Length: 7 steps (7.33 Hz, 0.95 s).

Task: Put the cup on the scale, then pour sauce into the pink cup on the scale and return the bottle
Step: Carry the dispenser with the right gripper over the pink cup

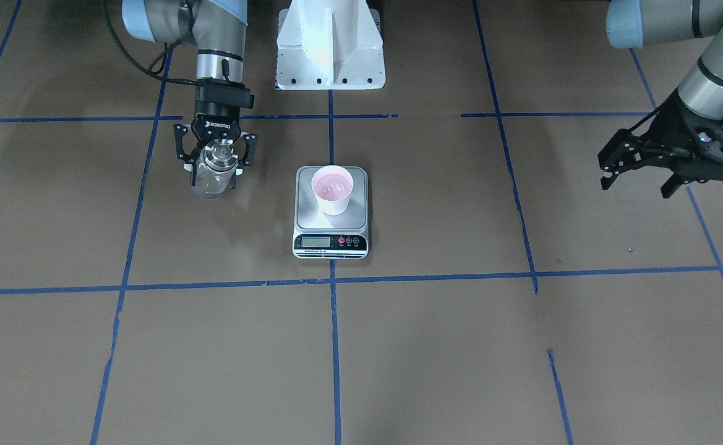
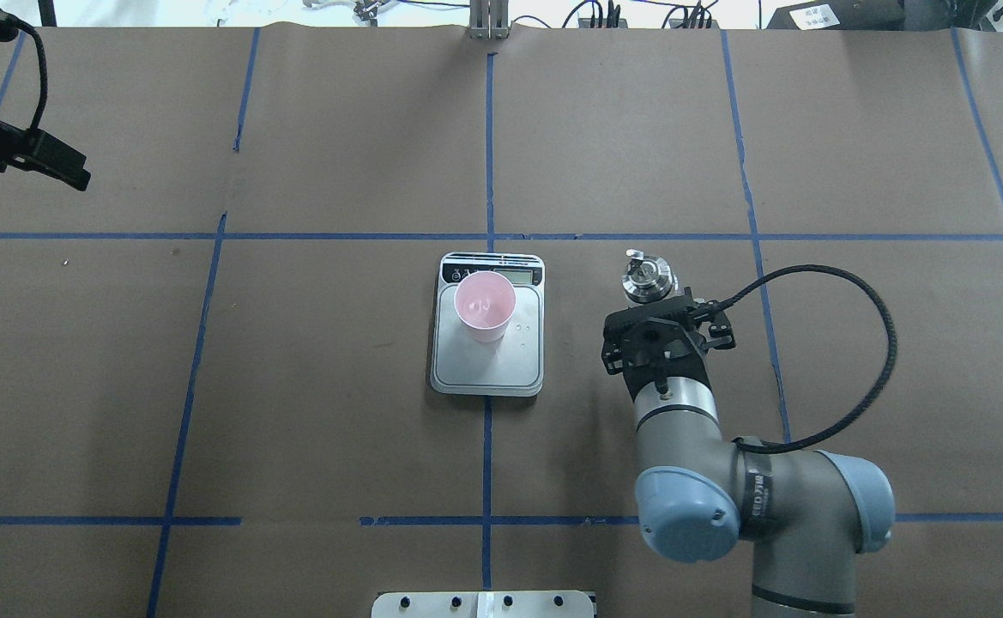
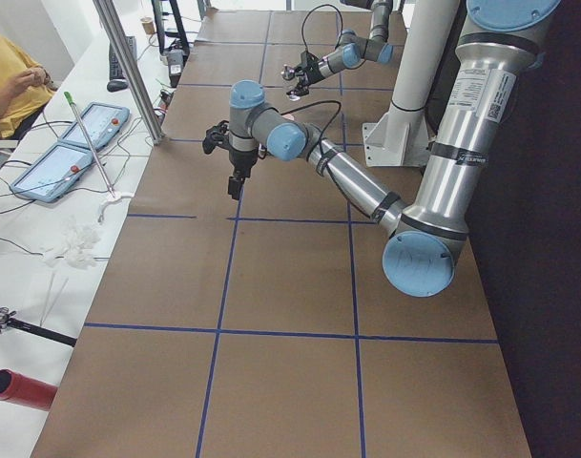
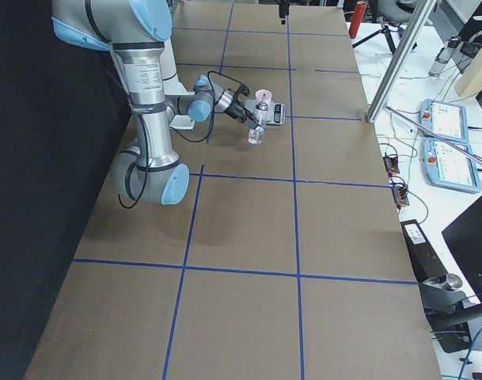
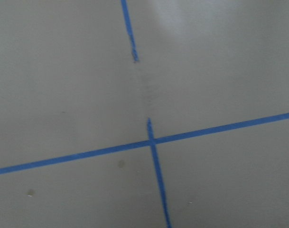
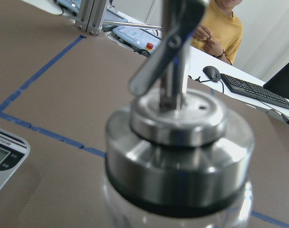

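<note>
We judged the pour not yet begun. The cup [image 1: 333,190] sat on the scale [image 1: 312,217]. Our right end effector [image 1: 214,170] pinched the upright bottle [image 1: 213,186] beside it, which next needed tipping to pour. Our left end effector [image 1: 638,184] hung spread, well apart.

— Illumination?
— Bright and even, from above. The arms cast soft, diffuse shadows on the table [image 1: 435,346].
— Glare?
— The white base plate [image 1: 312,37] is blown out. There are sharp highlights on the bottle [image 6: 180,156] cap, and the overhead view's far edge is overexposed.
— Focus?
— In the right wrist view the bottle is too close and blurred, while the background is clearer. The left wrist view is soft and washed pale.
</note>
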Each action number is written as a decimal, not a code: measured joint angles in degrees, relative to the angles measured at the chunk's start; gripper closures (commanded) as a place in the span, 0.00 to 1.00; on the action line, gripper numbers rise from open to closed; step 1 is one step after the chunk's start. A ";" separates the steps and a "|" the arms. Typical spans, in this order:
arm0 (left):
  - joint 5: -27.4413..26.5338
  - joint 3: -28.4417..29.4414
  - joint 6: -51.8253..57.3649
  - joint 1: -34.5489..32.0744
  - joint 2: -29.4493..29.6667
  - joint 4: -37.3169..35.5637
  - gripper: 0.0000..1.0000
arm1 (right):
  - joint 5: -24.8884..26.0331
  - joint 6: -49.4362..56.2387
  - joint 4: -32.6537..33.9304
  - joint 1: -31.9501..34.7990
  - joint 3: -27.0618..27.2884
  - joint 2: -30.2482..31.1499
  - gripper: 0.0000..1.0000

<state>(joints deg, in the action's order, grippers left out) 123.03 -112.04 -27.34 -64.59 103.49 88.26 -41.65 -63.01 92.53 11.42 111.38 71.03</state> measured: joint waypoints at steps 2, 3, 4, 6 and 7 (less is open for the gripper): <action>-0.02 -0.20 0.84 -1.11 -1.43 0.03 0.00 | 1.13 6.17 15.45 -0.67 -0.08 -6.09 1.00; -0.12 -0.11 0.77 -1.33 -1.93 0.16 0.00 | 1.82 8.08 20.11 -0.92 -0.22 -7.64 1.00; -0.24 -0.06 0.56 -1.47 -2.15 0.21 0.00 | 2.51 10.33 23.93 -1.02 -0.45 -9.08 1.00; -0.32 -0.23 0.38 -1.57 -2.47 0.25 0.00 | 3.07 13.84 29.88 -1.05 -0.85 -10.82 1.00; -0.33 -0.36 0.34 -1.59 -2.62 0.25 0.00 | 3.14 15.13 30.96 -1.05 -1.39 -11.08 1.00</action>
<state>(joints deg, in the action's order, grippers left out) 122.70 -112.40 -27.00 -66.18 100.87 88.51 -38.50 -47.88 123.49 10.37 109.99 59.95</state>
